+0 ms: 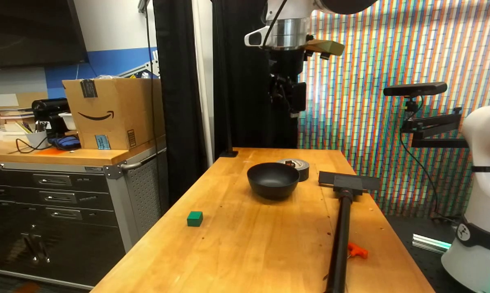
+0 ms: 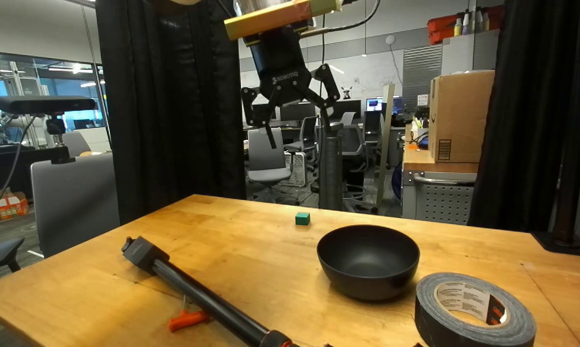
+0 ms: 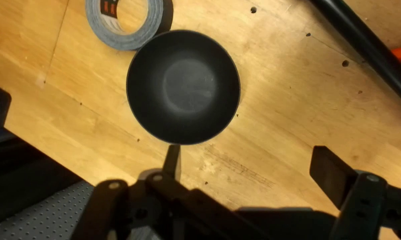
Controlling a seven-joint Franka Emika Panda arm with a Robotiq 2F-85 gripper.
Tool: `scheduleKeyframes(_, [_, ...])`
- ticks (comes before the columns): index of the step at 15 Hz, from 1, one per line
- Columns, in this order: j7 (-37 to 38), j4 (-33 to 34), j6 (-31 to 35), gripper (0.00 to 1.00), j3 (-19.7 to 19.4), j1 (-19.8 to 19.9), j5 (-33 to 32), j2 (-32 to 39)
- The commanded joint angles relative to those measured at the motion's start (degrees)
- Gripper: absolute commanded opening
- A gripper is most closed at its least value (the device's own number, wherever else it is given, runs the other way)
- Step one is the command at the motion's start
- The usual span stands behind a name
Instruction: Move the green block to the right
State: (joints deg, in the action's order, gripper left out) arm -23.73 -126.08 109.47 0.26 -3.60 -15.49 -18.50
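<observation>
The green block [image 1: 194, 218] is a small cube resting on the wooden table near its edge. It also shows in an exterior view [image 2: 303, 219], beyond the black bowl. It is out of view in the wrist view. My gripper [image 2: 299, 132] is high above the table, with its fingers spread and nothing between them. It also shows in an exterior view [image 1: 289, 103], and in the wrist view the two fingertips [image 3: 247, 148] stand wide apart over bare wood. The block is well below my gripper and apart from it.
The black bowl [image 3: 183, 86] stands beside a roll of tape [image 3: 123, 25]. A black pole with a flat head [image 1: 340, 228] lies along the table, with an orange-red piece [image 1: 357, 250] beside it. A dark post base [image 2: 564, 244] stands at a table edge.
</observation>
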Motion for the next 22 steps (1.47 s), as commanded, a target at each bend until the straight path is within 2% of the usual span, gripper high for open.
scheduleKeyframes(1, [-5.31,10.64,-1.53,1.00,0.18,-0.93,-0.73,8.44])
scheduleKeyframes(6, [-10.49,23.19,-1.67,1.00,0.42,-0.82,4.00,17.78])
scheduleKeyframes(11, [-10.90,32.81,-3.15,1.00,2.49,-0.68,9.67,24.96])
scheduleKeyframes(16, [-11.01,37.27,-4.61,1.00,4.04,-0.12,12.32,29.06])
scheduleKeyframes(22, [-13.36,38.43,-3.00,1.00,3.90,1.36,12.96,32.50])
